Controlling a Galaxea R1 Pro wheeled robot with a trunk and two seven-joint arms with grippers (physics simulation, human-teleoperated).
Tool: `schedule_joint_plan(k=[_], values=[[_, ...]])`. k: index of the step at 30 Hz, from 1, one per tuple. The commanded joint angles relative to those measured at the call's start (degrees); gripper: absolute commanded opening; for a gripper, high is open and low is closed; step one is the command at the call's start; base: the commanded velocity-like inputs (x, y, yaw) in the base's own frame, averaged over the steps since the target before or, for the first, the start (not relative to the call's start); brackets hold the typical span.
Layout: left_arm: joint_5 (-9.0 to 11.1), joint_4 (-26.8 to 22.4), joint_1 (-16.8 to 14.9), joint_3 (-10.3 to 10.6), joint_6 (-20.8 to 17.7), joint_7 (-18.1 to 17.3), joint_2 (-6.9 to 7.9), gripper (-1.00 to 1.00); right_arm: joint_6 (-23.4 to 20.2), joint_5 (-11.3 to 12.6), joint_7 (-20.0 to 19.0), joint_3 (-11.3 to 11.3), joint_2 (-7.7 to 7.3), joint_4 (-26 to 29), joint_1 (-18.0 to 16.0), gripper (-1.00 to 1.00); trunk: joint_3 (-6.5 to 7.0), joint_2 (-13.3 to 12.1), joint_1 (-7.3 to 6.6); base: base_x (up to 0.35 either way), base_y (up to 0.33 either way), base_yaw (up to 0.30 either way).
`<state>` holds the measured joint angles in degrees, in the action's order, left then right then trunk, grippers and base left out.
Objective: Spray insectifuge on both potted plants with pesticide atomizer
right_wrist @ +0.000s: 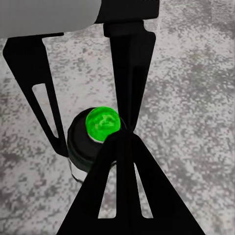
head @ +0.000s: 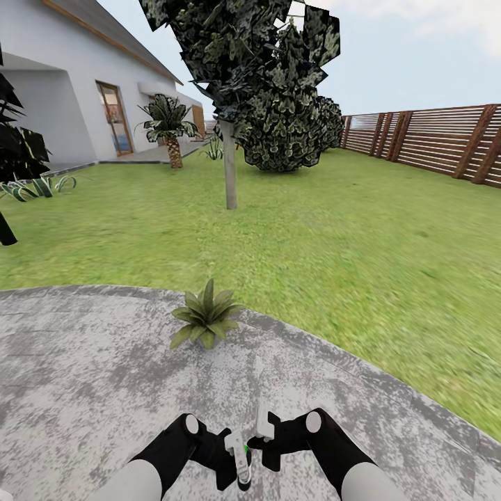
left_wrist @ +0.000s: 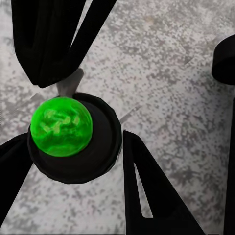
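- Your atomizer [head: 243, 459] sits upright between both grippers, low in the head view, over the paving [head: 83, 376].
- Left gripper [left_wrist: 73, 132]: fingers [left_wrist: 147, 191] clenched on the atomizer; bright green top [left_wrist: 61, 126] facing the wrist camera.
- Right gripper [right_wrist: 93, 137]: fingers [right_wrist: 46, 115] shut together beside the bottle; grip unclear.
- No readable label.
- One potted plant [head: 205, 316] stands ahead at the paving's edge, lawn [head: 313, 229] and fence [head: 445, 142] beyond.

Even, bright daylight render.
Shadows faint; the lawn [head: 334, 236] smears toward the right edge; foliage edges jagged.
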<state>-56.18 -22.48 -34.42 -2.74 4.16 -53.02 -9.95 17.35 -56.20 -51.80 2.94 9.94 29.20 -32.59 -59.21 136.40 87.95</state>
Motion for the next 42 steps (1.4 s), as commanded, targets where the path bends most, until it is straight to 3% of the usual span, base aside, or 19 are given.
schedule_joint_plan(k=[1,3,5,9,16,17,20,22,24,26,28,30,31,34,38,39,42], values=[[-0.76,-0.06,-0.02,-0.11,0.44,-0.17,-0.04,-1.00,0.23,-0.41,-0.23,0.31,0.06,0.06,-0.02,-1.00,-0.05,0.02,-0.01,0.000,0.000,0.000],[-1.09,-0.14,-0.06,-0.04,0.47,-0.16,0.15,-1.00,0.23,-0.41,-0.23,0.31,0.06,0.06,-0.02,-1.00,-0.05,0.02,-0.01,0.000,0.000,0.000],[-1.23,-0.30,-0.10,0.00,0.48,-0.20,1.99,-1.00,0.23,-0.42,-0.23,0.31,0.06,0.06,-0.02,-1.00,-0.05,0.02,-0.01,0.000,0.000,0.000],[-1.30,-0.51,-0.12,0.01,0.50,-0.24,7.71,-1.00,0.23,-0.49,-0.23,0.31,0.06,0.06,-0.02,-1.00,-0.05,0.02,-0.01,0.000,0.000,0.000],[-1.29,-0.55,0.07,0.04,0.90,-0.27,13.97,-1.00,0.23,-0.54,-0.20,0.40,0.06,0.11,-0.02,-1.00,-0.05,0.02,-0.01,0.000,0.000,0.000],[-1.28,-0.59,0.17,0.04,1.29,-0.28,14.99,-1.00,0.26,-0.56,-0.17,0.43,0.06,0.13,-0.02,1.00,-0.05,0.02,-0.01,0.000,0.000,0.000],[-0.98,-0.55,0.27,-0.59,2.17,0.11,17.48,-1.00,0.31,-0.66,0.24,1.07,0.06,0.35,-0.02,1.00,-0.05,0.02,-0.01,0.000,0.000,0.000],[-0.43,-0.31,0.24,-1.31,1.94,2.95,18.00,-1.00,0.38,-0.61,2.59,1.21,0.06,0.33,-0.02,1.00,-0.05,0.02,-0.01,0.000,0.000,0.000],[0.84,-0.03,0.24,-4.29,1.83,7.19,17.91,-1.00,0.40,-0.59,7.09,2.49,-1.35,0.18,0.02,1.00,-0.05,0.02,-0.01,0.000,0.000,0.000],[2.14,0.04,0.25,-8.18,1.73,8.93,17.72,-1.00,0.40,-0.58,11.02,5.29,-4.30,-0.01,0.16,1.00,-0.05,0.02,-0.01,0.000,0.000,0.000],[2.84,0.06,0.26,-12.44,1.45,9.44,17.60,-1.00,0.41,-0.58,13.56,10.29,-6.26,-0.06,0.28,1.00,-0.05,0.02,-0.01,0.000,0.000,0.000],[3.07,0.07,0.29,-15.71,-0.29,9.61,17.45,-1.00,0.52,-0.58,16.66,17.57,-6.96,0.02,0.63,1.00,-0.05,0.02,-0.01,0.000,0.000,0.000],[3.16,0.07,0.31,-16.69,-2.22,9.62,17.35,-1.00,0.55,-0.58,19.07,22.45,-7.13,0.02,1.14,1.00,-0.05,0.02,-0.01,0.000,0.000,0.000],[3.76,-0.17,0.20,-17.60,-8.12,9.55,17.12,-1.00,0.56,-0.64,26.25,30.67,-7.19,-0.01,2.82,1.00,-0.05,0.02,-0.01,0.000,0.000,0.000],[5.66,-0.75,-0.40,-17.41,-18.32,7.88,16.19,-1.00,0.50,-0.51,34.75,33.38,-7.13,-0.10,5.28,1.00,-0.05,0.02,-0.01,0.000,0.000,0.000],[5.94,-0.91,-0.51,-17.31,-21.85,5.71,16.11,-1.00,0.51,0.19,36.43,35.24,-7.06,-0.06,7.13,1.00,-0.05,0.02,-0.01,0.000,0.000,0.000],[6.01,-2.15,-1.45,-17.36,-25.49,1.72,15.99,-1.00,0.60,2.30,37.47,42.10,-6.82,0.09,8.91,1.00,-0.05,0.02,-0.01,0.000,0.000,0.000]])
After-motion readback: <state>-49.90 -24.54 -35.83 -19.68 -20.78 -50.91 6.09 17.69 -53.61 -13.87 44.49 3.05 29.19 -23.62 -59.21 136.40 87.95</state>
